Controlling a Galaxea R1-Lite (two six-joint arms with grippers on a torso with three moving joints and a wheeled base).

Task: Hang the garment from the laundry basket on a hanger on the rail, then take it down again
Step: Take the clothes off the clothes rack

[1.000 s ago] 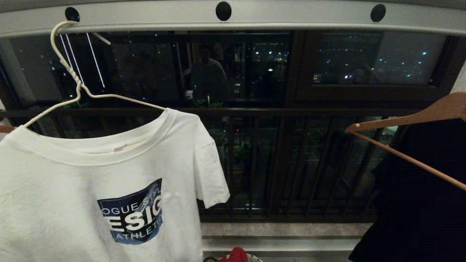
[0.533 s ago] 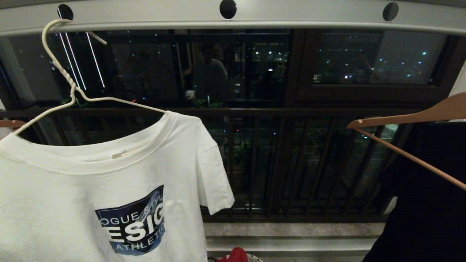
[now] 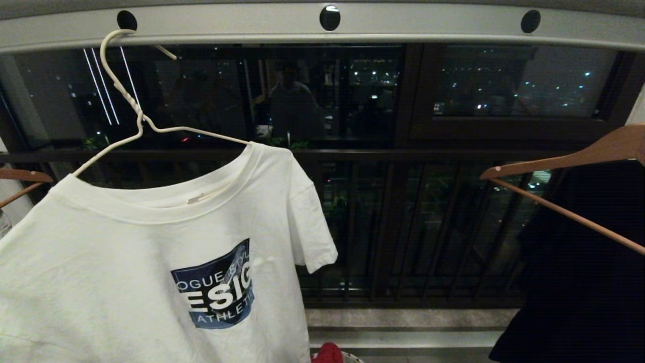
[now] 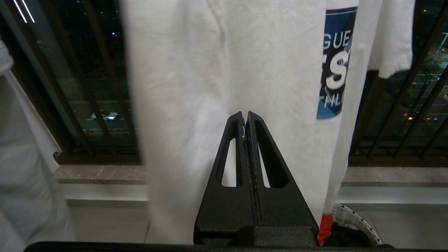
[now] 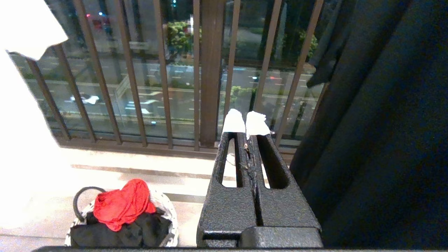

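Note:
The garment, a white T-shirt with a blue chest print, hangs on the white wire hanger. The hanger's hook sits over the pale grey rail beside one of its dark holes. Neither gripper shows in the head view. My left gripper is shut and empty, its tips just in front of the T-shirt's cloth. My right gripper is shut and empty, with white-taped tips, pointing at the balcony bars. The laundry basket stands on the floor below, holding a red cloth and dark clothes.
A large black garment hangs on a brown wooden hanger at the right, close beside my right gripper. Another wooden hanger pokes in at the far left. The dark balcony railing and window stand behind, and a stone sill runs below.
The rail has swung, so the rail's holes, the hanger and the T-shirt sit further right in the picture. The T-shirt stays on the hanger, and the hanger stays on the rail.

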